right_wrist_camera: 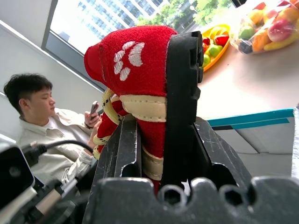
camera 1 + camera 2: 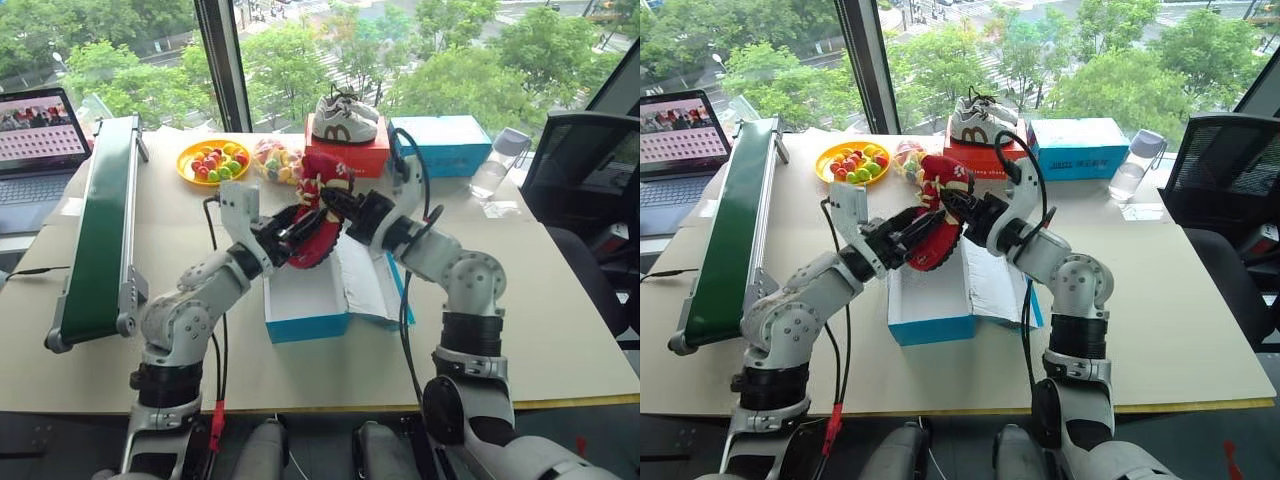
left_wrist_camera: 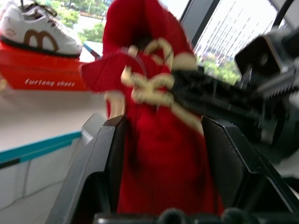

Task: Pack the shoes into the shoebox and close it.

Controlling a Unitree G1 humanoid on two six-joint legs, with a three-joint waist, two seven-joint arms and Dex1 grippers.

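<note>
Over on the far left we've got a laptop (image 2: 38,140) at the table's edge, then a green conveyor belt (image 2: 100,232) running along that side. Moving in, here's our left gripper (image 2: 300,235), and its two black fingers stand apart on either side of a red shoe (image 2: 322,222) — the left wrist view shows no gap between either finger and the fabric, but we call it loosened, not clamped. The shoe hangs in the air, just above the open blue shoebox (image 2: 308,300), whose white inside faces up, its flap lid (image 2: 372,280) lying open on the right. From the other side our right gripper (image 2: 335,200) is pinched firmly onto that same shoe; in the right wrist view the heel with its paw print sits squeezed between the fingers. Behind, a yellow plate of fruit (image 2: 213,160), a bag of fruit (image 2: 272,160), white sneakers (image 2: 345,118) on a red box (image 2: 350,152), another blue box (image 2: 445,145), a water bottle (image 2: 500,160), and a black chair (image 2: 590,190) at far right
</note>
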